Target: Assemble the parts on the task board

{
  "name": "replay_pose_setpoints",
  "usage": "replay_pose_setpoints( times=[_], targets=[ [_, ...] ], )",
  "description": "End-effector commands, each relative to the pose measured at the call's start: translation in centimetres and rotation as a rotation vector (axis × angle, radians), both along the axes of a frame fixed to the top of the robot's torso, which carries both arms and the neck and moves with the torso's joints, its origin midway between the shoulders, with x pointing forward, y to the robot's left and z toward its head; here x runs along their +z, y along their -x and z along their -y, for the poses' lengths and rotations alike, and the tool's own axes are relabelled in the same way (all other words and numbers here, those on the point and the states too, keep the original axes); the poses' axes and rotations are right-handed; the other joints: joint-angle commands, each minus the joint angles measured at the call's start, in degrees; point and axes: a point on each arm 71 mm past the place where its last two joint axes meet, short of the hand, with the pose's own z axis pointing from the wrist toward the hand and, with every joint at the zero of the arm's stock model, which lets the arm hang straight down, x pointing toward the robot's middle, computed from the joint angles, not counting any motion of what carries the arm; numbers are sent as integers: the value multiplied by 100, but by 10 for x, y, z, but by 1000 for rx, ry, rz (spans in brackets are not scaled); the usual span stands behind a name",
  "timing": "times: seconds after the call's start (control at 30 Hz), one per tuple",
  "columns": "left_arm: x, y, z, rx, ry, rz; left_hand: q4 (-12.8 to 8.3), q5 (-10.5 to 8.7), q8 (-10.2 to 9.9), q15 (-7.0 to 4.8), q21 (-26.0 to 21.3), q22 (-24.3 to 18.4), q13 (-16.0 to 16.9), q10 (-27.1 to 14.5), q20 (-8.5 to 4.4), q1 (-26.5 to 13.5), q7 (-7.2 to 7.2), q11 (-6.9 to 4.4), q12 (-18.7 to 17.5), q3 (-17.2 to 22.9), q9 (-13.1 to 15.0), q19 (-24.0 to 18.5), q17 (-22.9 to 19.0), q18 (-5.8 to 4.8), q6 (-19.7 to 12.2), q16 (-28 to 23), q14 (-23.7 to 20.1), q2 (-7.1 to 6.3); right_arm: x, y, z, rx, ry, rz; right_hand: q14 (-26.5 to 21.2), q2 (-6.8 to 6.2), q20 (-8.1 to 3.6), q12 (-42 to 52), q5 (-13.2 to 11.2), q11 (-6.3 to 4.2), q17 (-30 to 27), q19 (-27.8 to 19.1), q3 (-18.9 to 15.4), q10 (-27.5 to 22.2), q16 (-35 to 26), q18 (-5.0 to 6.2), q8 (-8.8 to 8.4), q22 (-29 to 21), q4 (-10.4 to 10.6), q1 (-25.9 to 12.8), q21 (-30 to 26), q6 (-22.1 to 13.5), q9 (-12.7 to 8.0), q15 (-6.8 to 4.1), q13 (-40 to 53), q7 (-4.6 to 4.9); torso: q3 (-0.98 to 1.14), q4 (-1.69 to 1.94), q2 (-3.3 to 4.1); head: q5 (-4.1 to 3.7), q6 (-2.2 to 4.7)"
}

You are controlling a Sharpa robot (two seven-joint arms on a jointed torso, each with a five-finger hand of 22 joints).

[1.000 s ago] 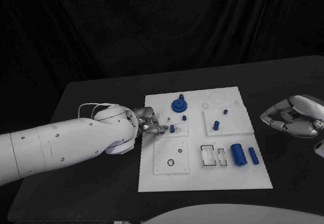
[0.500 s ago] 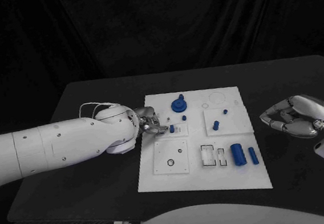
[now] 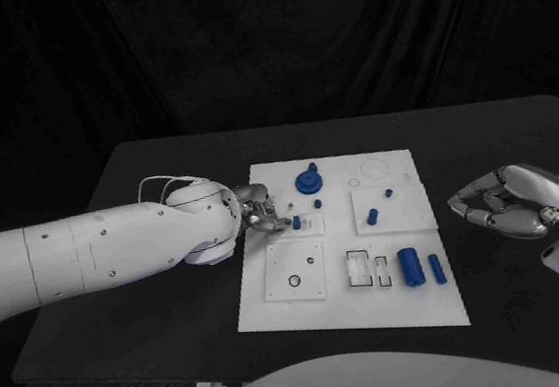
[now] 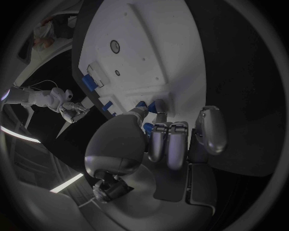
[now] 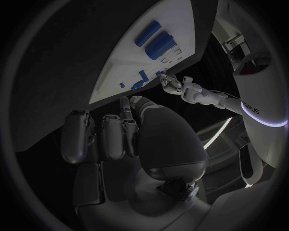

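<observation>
Task board under left hand

- I read the task board as smooth, matt white plastic.
- The blue parts look like matt plastic.
- Both hands, left and right, show a silvery, glossy metallic finish.
- The left arm has a smooth white shell with a slight sheen.
- The table is matt black.
- Behind it I see dull black cloth.

1. The left hand and its arm crowd the task board's left edge, near a small blue peg.
2. Bare table lies between the board and the right hand.
3. A low, round blue part lies at the board's far end.
</observation>
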Motion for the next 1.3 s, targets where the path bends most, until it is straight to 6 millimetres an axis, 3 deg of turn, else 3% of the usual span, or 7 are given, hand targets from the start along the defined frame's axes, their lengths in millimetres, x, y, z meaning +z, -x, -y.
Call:
replay_pose_setpoints(
  times=[0.03,0.17,0.27,0.33,0.47,0.6,1.3],
  targets=[
    [-10,6,2,-17,-22,-56,-43,-31,-35,-17,-22,954,1447,535,-11,71,8,-18,-27,89,-40,-41,1510,112,49,15,595,-20,-2,0,0,-10,7,-12,285,25,39,-38,30,30,-10,7,-1,5,-39,40,-37,1032,-47,54,-28,29,8,51,260,25,-2,2,-5,5,-1],
    [-10,6,1,-15,-24,-57,-215,69,-88,-28,-18,956,1444,530,-31,187,-7,-30,-33,450,-96,-34,1510,114,77,15,595,-136,-3,0,0,-10,8,-14,285,26,39,-42,33,29,-11,7,2,3,-39,40,-37,1031,-54,60,-31,33,9,51,255,24,-1,-2,-6,2,-1],
    [-10,6,0,-14,-26,-59,-507,-234,-128,-46,-29,954,1443,529,-43,213,-14,-42,-34,1311,-119,-38,1510,112,88,15,595,-390,-3,0,1,-11,8,-14,285,26,39,-42,33,29,-11,7,2,3,-39,40,-37,1031,-54,60,-31,33,9,51,255,24,-3,-2,-6,-3,-1],
    [-10,6,0,-13,-27,-59,-849,-267,-89,-41,-22,957,1443,529,-54,43,-7,-40,-35,2102,-53,-32,1510,115,100,15,595,-631,-3,0,1,-11,8,-15,285,26,39,-42,33,29,-11,7,2,3,-39,40,-37,1031,-54,60,-31,33,9,51,255,24,-2,-3,-7,-6,-1],
    [-10,6,0,-13,-25,-57,-1278,-294,0,-43,-21,956,1442,531,-42,-244,-6,-38,-35,2771,90,-33,1510,111,80,15,595,-769,-4,1,0,-11,8,-16,285,26,39,-42,33,29,-11,7,2,3,-39,40,-37,1031,-54,60,-31,33,9,51,255,24,-2,0,-4,-1,-1],
    [-9,6,0,-11,-13,-44,-1420,-301,43,-44,-15,958,1443,532,-42,-355,-4,-43,-34,2924,153,-30,1510,111,77,15,595,-775,-5,1,0,-10,8,-17,284,26,39,-43,35,29,-15,5,6,2,-42,41,-36,1030,-61,66,-35,36,11,51,254,24,-3,0,-3,0,-1],
    [1,-1,-4,-13,88,-41,-1532,-329,118,-43,-30,953,1432,518,-41,-477,-5,-44,-51,3069,238,-43,1510,115,91,15,595,-755,-6,0,0,-12,10,-20,283,26,39,-47,40,28,-24,5,12,1,-47,42,-37,1029,-73,74,-39,39,13,50,250,24,-1,-12,-5,-24,-1]
  ],
)
